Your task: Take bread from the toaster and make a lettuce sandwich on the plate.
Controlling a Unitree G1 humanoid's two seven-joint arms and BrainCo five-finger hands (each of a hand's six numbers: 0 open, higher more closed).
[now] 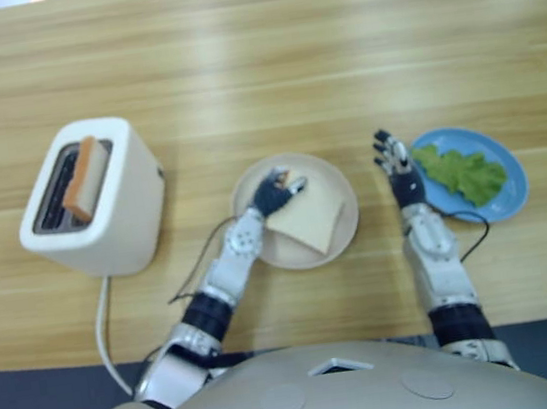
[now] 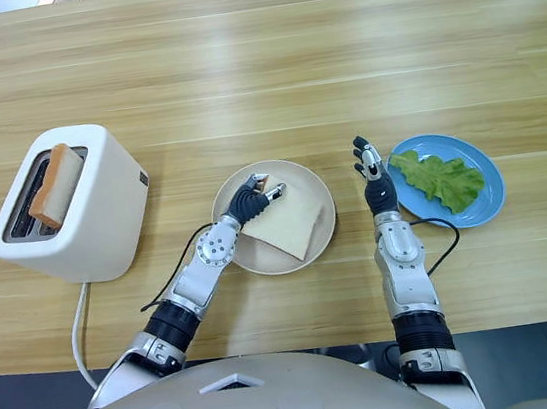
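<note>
- Our left hand (image 2: 248, 204) rests on a pale square bread slice (image 2: 292, 227) on the round beige plate (image 2: 326, 201).
- Our right hand (image 2: 371, 169), fingers spread and empty, sits beside the untaken green lettuce leaf (image 2: 442, 180).
- Another orange-crusted slice (image 2: 54, 185) waits in the white toaster (image 2: 104, 222), left of both.

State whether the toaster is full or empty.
Partly full: one bread slice stands in the toaster; its other slot looks empty.

Light wooden table (image 2: 255, 66) with white toaster (image 2: 104, 219) left, tan plate (image 2: 300, 179) centre, blue plate (image 2: 476, 210) right.
</note>
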